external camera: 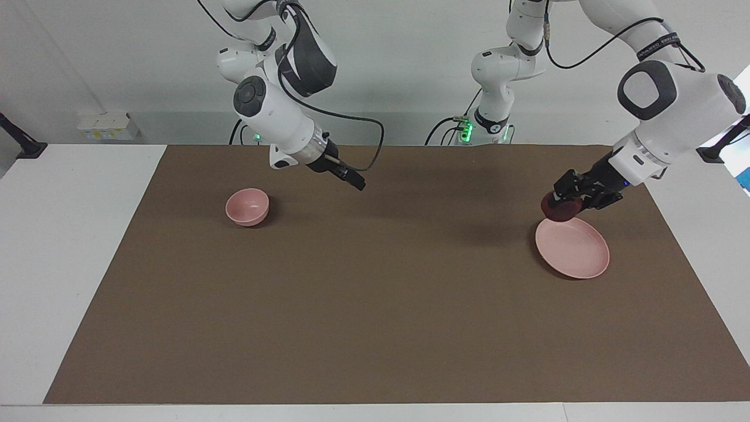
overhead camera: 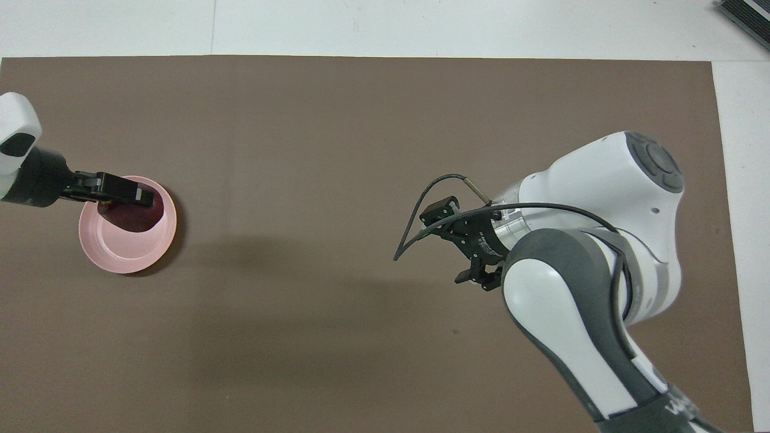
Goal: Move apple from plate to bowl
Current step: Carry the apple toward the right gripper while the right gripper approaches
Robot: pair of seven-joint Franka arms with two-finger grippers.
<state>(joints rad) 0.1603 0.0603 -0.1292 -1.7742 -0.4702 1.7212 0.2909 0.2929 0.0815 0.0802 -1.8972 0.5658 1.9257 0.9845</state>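
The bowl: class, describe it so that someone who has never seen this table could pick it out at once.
Start from the brown mat that covers the table and go to the right arm's end. There the bowl stands alone on the mat, with the open right gripper in the air nearby. It is small, deep and pale pink, unlike the wider, flat pink plate at the left arm's end.

Apple (external camera: 560,208) dark maroon; plate (external camera: 577,253) pale pink; bowl (external camera: 247,206) pale pink; mat (external camera: 375,305) plain brown.
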